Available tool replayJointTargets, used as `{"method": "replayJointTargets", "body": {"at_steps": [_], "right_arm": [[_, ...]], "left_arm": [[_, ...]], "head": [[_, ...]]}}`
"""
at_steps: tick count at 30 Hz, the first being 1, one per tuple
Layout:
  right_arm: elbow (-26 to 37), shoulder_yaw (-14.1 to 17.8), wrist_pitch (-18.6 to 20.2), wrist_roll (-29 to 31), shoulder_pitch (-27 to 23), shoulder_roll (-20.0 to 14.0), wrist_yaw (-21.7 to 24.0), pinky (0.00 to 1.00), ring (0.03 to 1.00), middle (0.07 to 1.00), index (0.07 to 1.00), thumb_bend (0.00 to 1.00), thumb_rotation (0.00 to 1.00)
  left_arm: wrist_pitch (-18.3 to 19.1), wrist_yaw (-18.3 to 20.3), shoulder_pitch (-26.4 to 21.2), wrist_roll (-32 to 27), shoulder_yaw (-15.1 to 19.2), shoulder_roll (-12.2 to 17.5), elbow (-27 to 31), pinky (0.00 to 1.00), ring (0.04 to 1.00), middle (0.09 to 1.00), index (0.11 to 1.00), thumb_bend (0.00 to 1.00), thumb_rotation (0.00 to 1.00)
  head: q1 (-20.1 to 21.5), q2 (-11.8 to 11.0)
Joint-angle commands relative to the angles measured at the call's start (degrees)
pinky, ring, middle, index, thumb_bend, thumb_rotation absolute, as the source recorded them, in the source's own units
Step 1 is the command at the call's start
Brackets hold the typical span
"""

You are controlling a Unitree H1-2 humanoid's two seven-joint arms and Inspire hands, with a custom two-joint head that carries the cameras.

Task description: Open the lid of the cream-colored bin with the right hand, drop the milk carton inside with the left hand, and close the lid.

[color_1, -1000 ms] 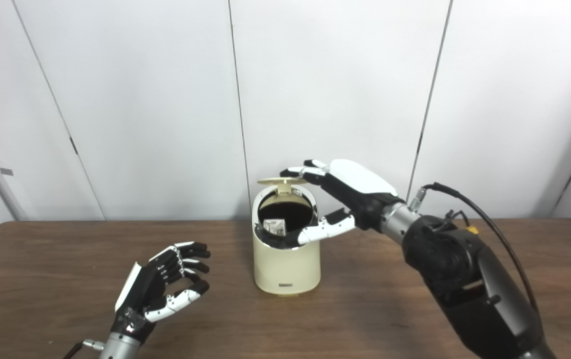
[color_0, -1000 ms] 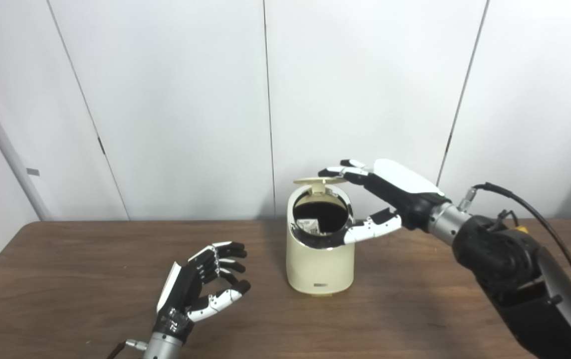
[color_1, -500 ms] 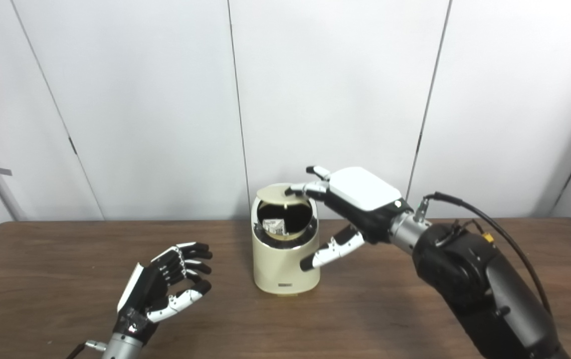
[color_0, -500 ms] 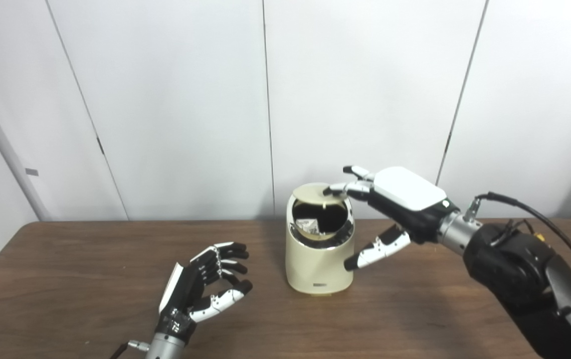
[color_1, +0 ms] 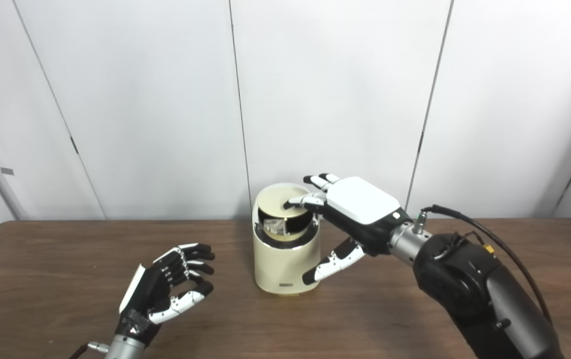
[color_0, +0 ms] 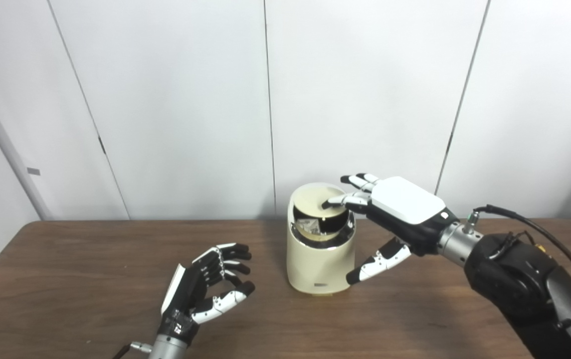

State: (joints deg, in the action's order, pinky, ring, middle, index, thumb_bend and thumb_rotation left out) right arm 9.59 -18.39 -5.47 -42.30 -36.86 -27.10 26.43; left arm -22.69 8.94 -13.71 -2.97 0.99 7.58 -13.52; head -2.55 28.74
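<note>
Two hands: my right hand [color_0: 395, 214], fingers spread and gripping nothing, has fingertips [color_0: 332, 202] on the half-lowered lid [color_0: 315, 204], which tilts over the bin [color_0: 320, 259]. Carton [color_0: 311, 227] sits inside. Left hand [color_0: 205, 291] idles open, well left.

right hand [color_1: 360, 212] fingertips on half-lowered lid [color_1: 281, 201] of cream bin [color_1: 286, 257], left hand [color_1: 163, 291] empty, fingers apart

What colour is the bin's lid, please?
Cream, like the bin; the lid shows best in the right eye view.
</note>
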Motion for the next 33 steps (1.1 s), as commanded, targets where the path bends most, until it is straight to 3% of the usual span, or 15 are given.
{"method": "replayJointTargets", "body": {"at_steps": [1,17,22,27,33], "right_arm": [[1.1,0.4,-1.3,-0.4,-1.9,0.1,-1.1,1.00,0.985,0.830,0.841,0.71,0.59],[1.1,-0.1,-2.3,-0.6,-0.8,1.0,-0.5,0.99,0.975,0.817,0.837,0.71,0.58],[0.9,-2.2,-3.7,-6.8,-1.1,-0.2,0.2,0.96,0.961,0.826,0.837,0.73,0.60],[1.5,-5.0,-2.2,-15.0,-1.5,-0.9,5.1,0.99,0.987,0.850,0.848,0.76,0.63],[2.0,-5.7,-0.8,-19.1,-0.9,-0.4,8.5,0.99,0.988,0.826,0.832,0.81,0.63]], "left_arm": [[-0.5,-0.4,0.3,-0.5,-0.1,-0.5,0.7,0.47,0.609,0.696,0.723,0.69,0.25],[0.1,-0.6,1.0,-0.4,0.0,-0.9,2.0,0.47,0.610,0.700,0.724,0.71,0.26],[0.3,-0.7,1.0,-0.1,0.1,-0.7,2.4,0.47,0.605,0.696,0.720,0.69,0.25],[0.4,-0.5,1.0,-0.6,0.2,-0.6,2.6,0.46,0.608,0.697,0.721,0.71,0.26],[0.7,-0.5,1.0,-0.6,0.3,-0.5,2.9,0.46,0.605,0.697,0.721,0.70,0.25]], "head": [[0.0,0.1],[-0.6,0.2],[-0.6,0.5],[-0.6,0.8],[-0.6,1.2]]}}
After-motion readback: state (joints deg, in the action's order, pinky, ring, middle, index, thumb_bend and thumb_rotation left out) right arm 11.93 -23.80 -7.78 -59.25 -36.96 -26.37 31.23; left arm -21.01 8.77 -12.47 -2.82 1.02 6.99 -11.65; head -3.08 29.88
